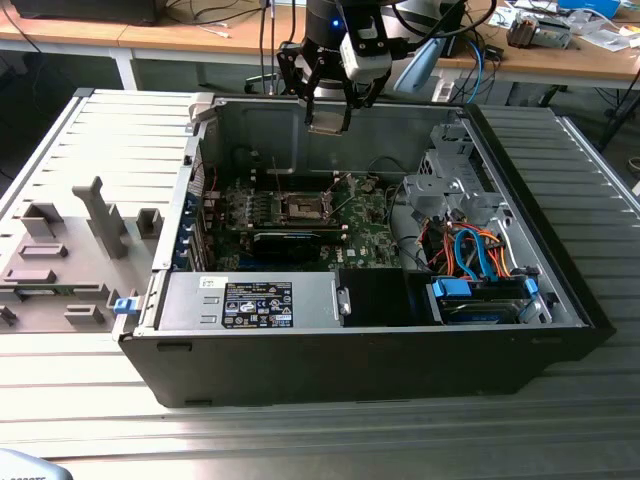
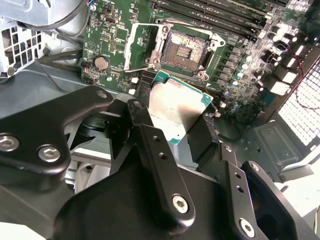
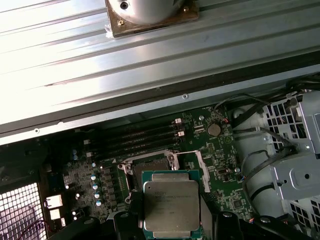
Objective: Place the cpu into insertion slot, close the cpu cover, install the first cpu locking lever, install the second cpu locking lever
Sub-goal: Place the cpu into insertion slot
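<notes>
The arm ends in a round black wrist [image 1: 320,35] that has a small blue light [image 1: 338,22] on it. Under the wrist sits a pale grey block [image 1: 365,52] with the shape of a box. The gripper [image 1: 329,115] is of matte black metal. In the second wrist view its fingers [image 2: 159,150] are flat, angular bars with rounded ends, joined like links. The bars have small round holes and silver screw heads [image 2: 181,203]. A wider black plate [image 2: 45,120] carries two more such screws.
</notes>
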